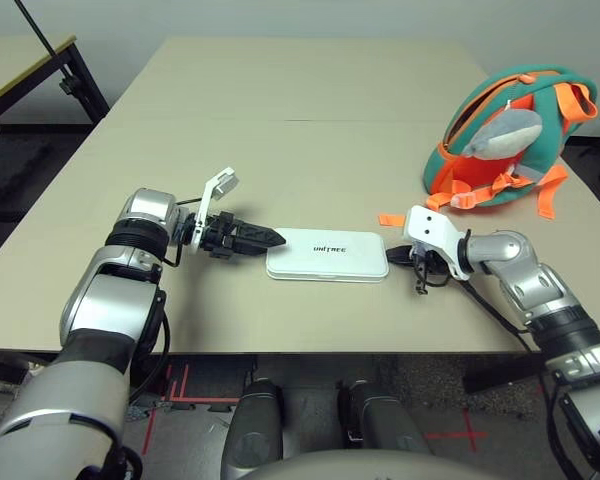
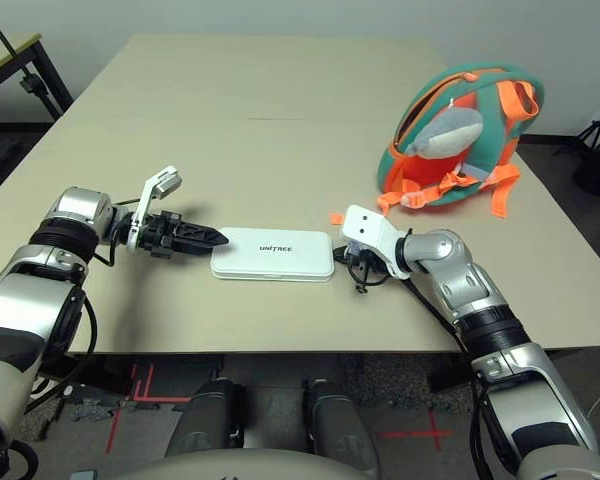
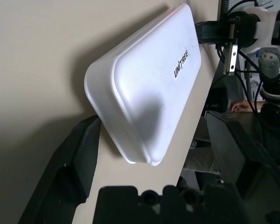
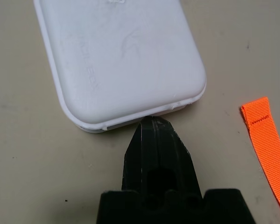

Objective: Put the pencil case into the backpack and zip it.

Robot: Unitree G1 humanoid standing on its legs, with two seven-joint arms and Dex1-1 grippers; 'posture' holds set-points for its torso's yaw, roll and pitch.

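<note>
The white pencil case (image 1: pixel 328 255) lies flat near the table's front edge, its "UNITREE" lettering facing up. My left gripper (image 1: pixel 272 238) is at the case's left end. In the left wrist view that gripper (image 3: pixel 154 122) is open, its fingers (image 3: pixel 77 163) standing either side of the case's end (image 3: pixel 144 98). My right gripper (image 4: pixel 151 123) is shut, and its tip touches the case's right end (image 4: pixel 130 56). The teal and orange backpack (image 1: pixel 510 130), with a grey plush shark on it, stands at the far right, apart from both grippers.
A loose orange strap end (image 1: pixel 390 218) lies on the table between the case and the backpack, and it also shows as the strap (image 4: pixel 266 144) beside my right gripper. Another table (image 1: pixel 20 60) stands at the back left. The table's front edge (image 1: pixel 310 350) runs just behind my forearms.
</note>
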